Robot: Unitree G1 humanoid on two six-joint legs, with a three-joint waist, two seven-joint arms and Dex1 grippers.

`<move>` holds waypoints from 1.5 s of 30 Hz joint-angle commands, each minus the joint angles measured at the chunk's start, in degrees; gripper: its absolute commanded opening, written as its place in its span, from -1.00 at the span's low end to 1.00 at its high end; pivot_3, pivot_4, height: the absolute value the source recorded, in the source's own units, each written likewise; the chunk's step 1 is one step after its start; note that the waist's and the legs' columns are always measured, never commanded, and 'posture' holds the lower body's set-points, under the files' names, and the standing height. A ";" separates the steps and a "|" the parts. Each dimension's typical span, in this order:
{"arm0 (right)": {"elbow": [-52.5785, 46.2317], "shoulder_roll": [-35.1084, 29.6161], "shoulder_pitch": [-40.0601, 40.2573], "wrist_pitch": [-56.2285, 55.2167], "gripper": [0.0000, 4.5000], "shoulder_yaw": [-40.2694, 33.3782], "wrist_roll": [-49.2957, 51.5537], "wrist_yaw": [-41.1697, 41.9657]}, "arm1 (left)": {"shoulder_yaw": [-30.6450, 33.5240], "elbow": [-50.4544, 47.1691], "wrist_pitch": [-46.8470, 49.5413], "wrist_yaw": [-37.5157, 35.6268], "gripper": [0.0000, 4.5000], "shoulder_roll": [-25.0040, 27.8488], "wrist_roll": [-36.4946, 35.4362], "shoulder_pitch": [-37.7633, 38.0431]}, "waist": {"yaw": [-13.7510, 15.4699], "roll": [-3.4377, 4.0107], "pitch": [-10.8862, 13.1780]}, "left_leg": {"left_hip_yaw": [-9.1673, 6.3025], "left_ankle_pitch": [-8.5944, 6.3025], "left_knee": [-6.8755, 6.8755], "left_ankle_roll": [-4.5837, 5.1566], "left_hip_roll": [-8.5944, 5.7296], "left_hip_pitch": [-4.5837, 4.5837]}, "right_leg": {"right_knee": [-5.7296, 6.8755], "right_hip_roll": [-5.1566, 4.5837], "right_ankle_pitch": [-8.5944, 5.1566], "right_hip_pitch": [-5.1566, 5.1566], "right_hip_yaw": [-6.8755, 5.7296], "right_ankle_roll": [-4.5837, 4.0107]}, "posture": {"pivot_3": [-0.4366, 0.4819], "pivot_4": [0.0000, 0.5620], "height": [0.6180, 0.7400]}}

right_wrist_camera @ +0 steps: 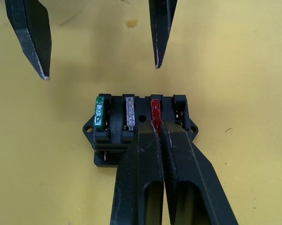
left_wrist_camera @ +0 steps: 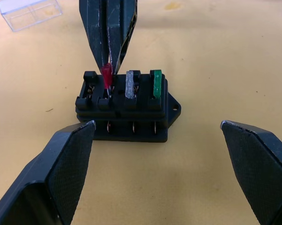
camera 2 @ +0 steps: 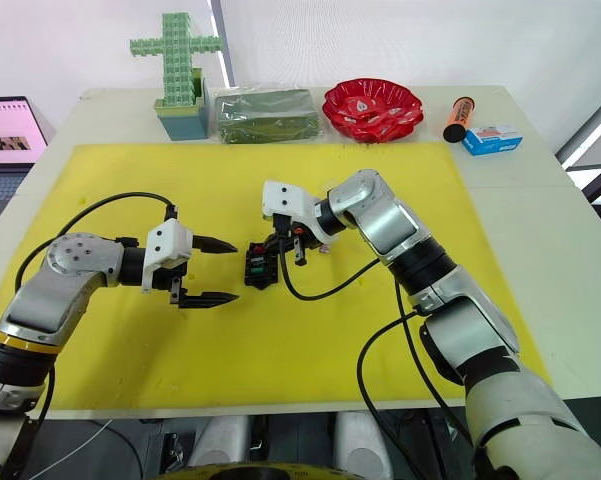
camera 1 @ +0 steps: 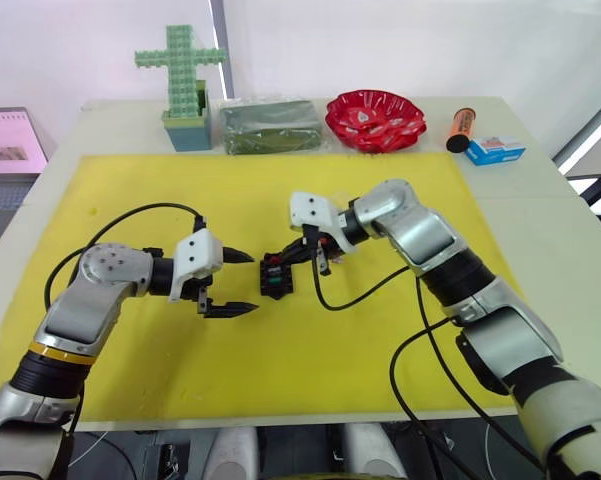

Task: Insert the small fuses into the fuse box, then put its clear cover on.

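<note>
The black fuse box lies on the yellow mat between my two grippers. A green fuse and a grey fuse stand in two of its slots. My right gripper is shut on a red fuse, which it holds in the third slot. The end slot beside it is empty. My left gripper is open just left of the box, its fingers spread wide on either side and touching nothing. The clear cover lies on the mat behind the box.
Along the table's back edge stand a green cross-shaped block model in a teal pot, a dark green packet, a red bowl, an orange tube and a blue-white carton. Black cables trail over the mat.
</note>
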 commanded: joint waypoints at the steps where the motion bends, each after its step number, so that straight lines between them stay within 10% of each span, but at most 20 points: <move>1: -1.16 0.11 -2.51 0.42 -0.99 -1.52 -0.49 0.41 | 1.20 -2.12 -0.25 0.21 1.00 0.41 -0.35 0.18 | 0.01 0.00 0.00 | 0.00 0.00 0.00 0.00 0.00 0.00 | 0.00 0.00 0.00 0.00 0.00 0.00 | -0.05 -0.47 1.00; 45: -4.29 1.29 -16.03 24.22 -0.99 9.07 -4.00 5.15 | 1.20 2.90 -3.45 1.34 1.00 -0.97 1.33 -2.54 | -0.04 0.00 0.00 | 0.00 0.00 -0.01 0.00 -0.01 0.00 | 0.01 0.00 0.00 -0.02 -0.01 0.00 | -0.05 -0.47 1.00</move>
